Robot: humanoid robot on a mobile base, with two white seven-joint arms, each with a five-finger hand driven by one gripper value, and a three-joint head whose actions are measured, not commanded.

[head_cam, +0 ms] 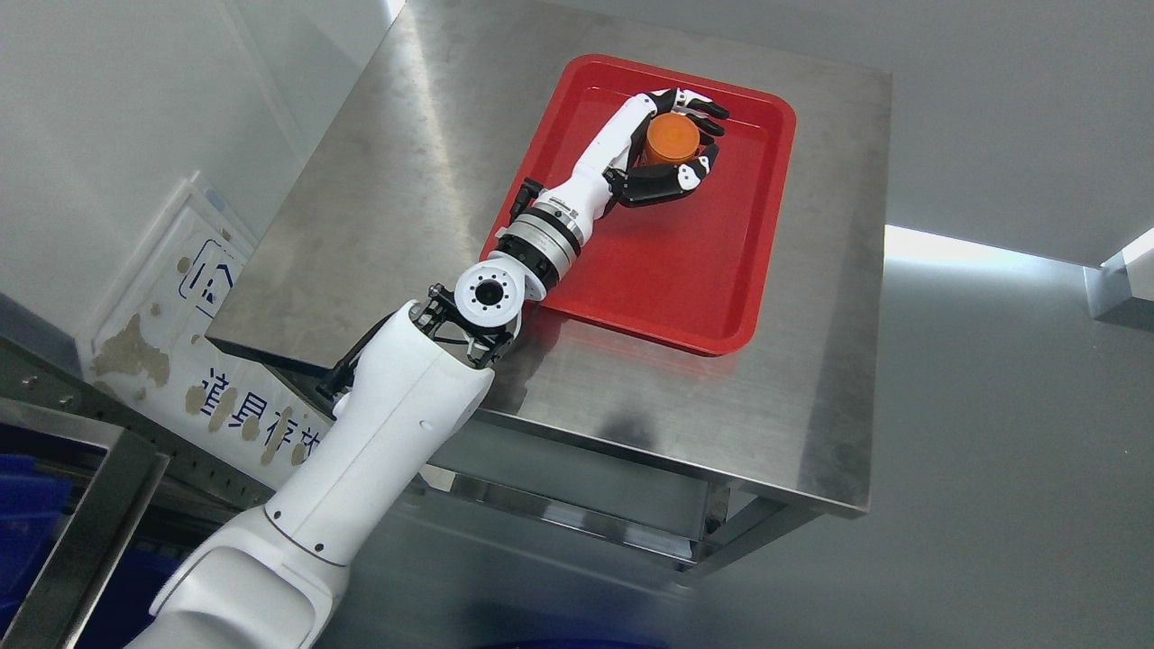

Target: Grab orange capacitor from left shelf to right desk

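Observation:
My left arm reaches from the lower left across the steel desk (397,207) into a red tray (685,297). My left hand (687,142) is at the tray's far end, its black and white fingers (703,110) curled around an orange cylindrical capacitor (671,140). The thumb presses the capacitor from the near side and the fingers wrap its far side. I cannot tell whether the capacitor rests on the tray floor or is held just above it. My right arm is out of view.
The steel desk stands against white walls. A metal shelf frame (81,532) with blue bins (27,523) is at the lower left. A white sign with printed characters (207,361) leans beside the desk.

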